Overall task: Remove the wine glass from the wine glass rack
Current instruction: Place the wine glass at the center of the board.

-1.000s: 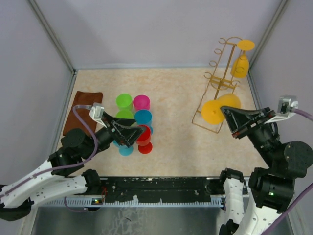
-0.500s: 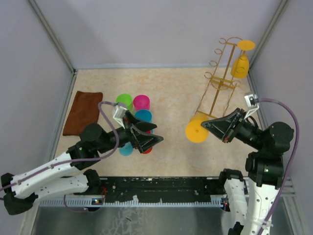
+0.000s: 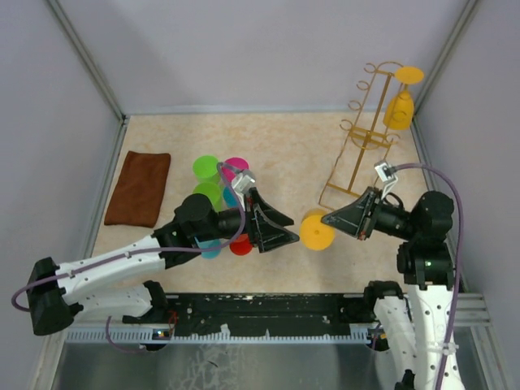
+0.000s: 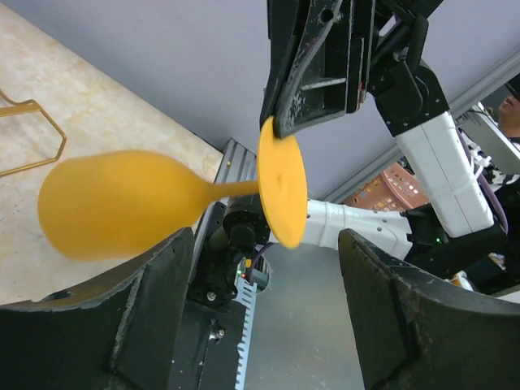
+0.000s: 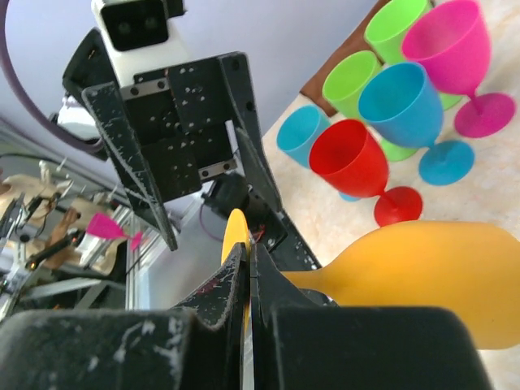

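The right jaws are clenched on the foot of the yellow glass (image 3: 315,230), holding it upside down above the surface (image 3: 284,154), off the rack (image 3: 367,140) and near it. The left jaws stand spread just short of the glass, with no contact visible.

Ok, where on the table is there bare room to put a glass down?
Bare table runs between the coloured glasses and the wine glass rack, and along the back wall. Crowded: the glass cluster beside the brown cloth, and front centre, where the left gripper and right gripper meet at the orange wine glass.
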Robot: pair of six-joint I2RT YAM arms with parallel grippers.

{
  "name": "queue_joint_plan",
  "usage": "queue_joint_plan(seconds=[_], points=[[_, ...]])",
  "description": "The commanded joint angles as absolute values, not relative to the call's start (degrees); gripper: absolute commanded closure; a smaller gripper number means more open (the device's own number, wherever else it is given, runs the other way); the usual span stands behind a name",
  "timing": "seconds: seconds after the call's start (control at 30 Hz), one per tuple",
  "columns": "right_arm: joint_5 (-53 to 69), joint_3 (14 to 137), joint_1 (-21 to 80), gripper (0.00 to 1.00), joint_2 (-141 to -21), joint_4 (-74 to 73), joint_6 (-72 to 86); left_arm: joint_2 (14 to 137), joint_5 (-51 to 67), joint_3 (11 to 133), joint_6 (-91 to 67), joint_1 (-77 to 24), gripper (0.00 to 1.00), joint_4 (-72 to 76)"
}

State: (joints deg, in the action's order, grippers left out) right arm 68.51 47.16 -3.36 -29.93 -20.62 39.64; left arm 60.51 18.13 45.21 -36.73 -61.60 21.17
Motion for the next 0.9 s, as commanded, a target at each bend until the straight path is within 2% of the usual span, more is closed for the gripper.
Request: queue_joint_plan(seconds=[0.0,0.13,0.2,0.27,0.4,0.6,0.67,0.73,0.8,0.87], points=[[65.8,45.7,3.5,1.0,-28.7,-12.8,41.7,62.9,22.5,47.6,-38.9,-61.6,0.26,27.4],[58.0,43.4,13.0,1.0,-30.0,-12.4,39.5,65.1,24.5,48.4,-39.4,-61.8,0.4,29.2],[53.9,42.3,17.5,1.0,-30.7,-11.1,38.8,66.1,25.2,48.9,-39.4,-62.0,0.58,28.4],[52.2,41.8,20.2,1.0,-31.4,-9.6,38.3,65.6,24.7,48.3,-39.7,-62.1,0.81,27.8],[51.3,41.8,20.6,1.0,-31.6,-9.0,37.2,62.7,22.6,46.6,-38.3,-62.3,1.0,25.8],[51.7,39.5,20.6,0.99,-29.1,-6.8,36.8,61.4,22.6,46.4,-35.8,-62.2,1.0,24.7],[52.7,40.1,20.6,0.78,-28.9,-8.8,35.5,61.7,22.5,46.6,-35.1,-62.3,1.0,24.9],[53.6,40.5,20.6,0.64,-28.5,-11.0,33.5,61.7,21.3,46.8,-34.4,-62.3,1.0,24.9],[54.7,39.9,20.6,0.6,-27.9,-12.5,32.4,61.3,19.9,46.8,-33.8,-62.3,1.0,24.7],[56.6,39.5,20.6,0.51,-27.7,-14.0,31.5,60.6,18.6,46.4,-33.4,-62.3,1.0,25.1]])
